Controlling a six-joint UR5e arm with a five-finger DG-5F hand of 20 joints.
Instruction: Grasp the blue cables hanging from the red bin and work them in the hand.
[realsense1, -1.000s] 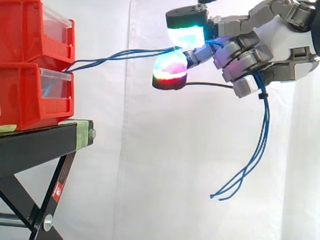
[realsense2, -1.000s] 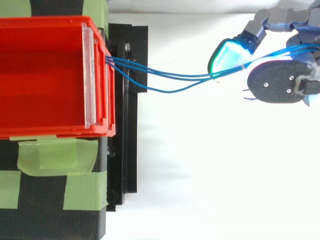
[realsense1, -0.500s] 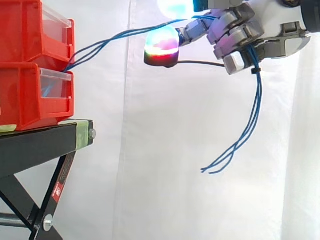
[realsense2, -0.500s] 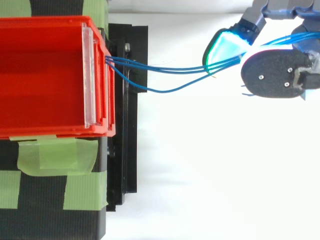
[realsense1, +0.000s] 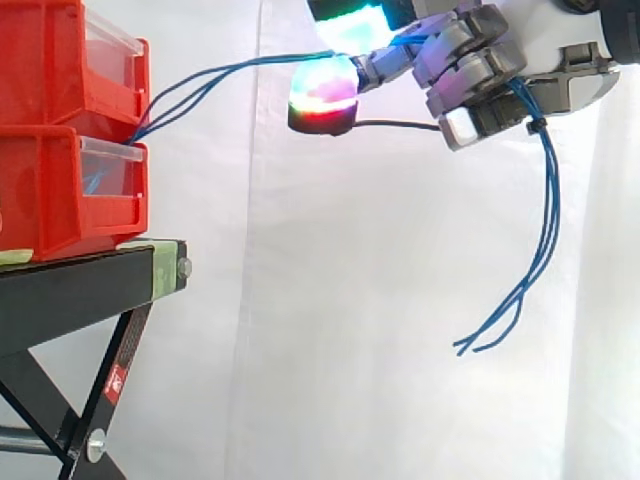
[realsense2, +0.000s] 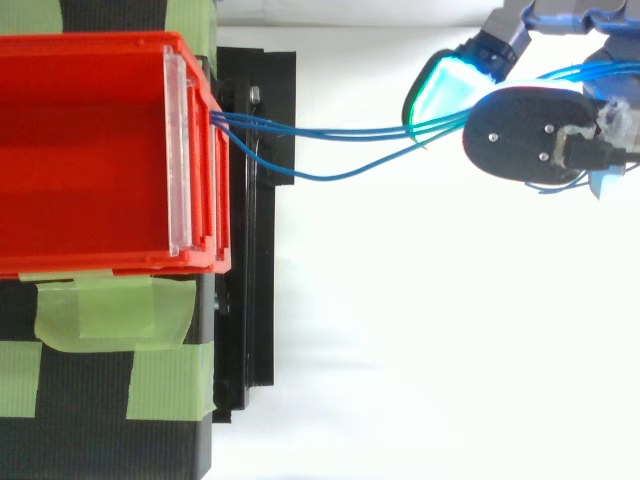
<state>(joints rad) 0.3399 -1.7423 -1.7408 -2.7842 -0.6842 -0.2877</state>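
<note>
The hand (realsense1: 545, 40) is cut off at 1 o'clock; its curled fingers (realsense1: 470, 75) hide part of the blue cables (realsense2: 330, 133).

No writing could be read anywhere. The nearest thing to a label was a small red sticker (realsense1: 115, 381) with white marks on the slanted leg of the black stand (realsense1: 70, 292) — its print was too small to make out. The red bins (realsense1: 50, 205), their clear front panels and the green tape (realsense2: 110, 312) carried no legible lettering — nor did the hand (realsense1: 480, 75) or the blue cables (realsense2: 340, 133) it gripped.
</note>
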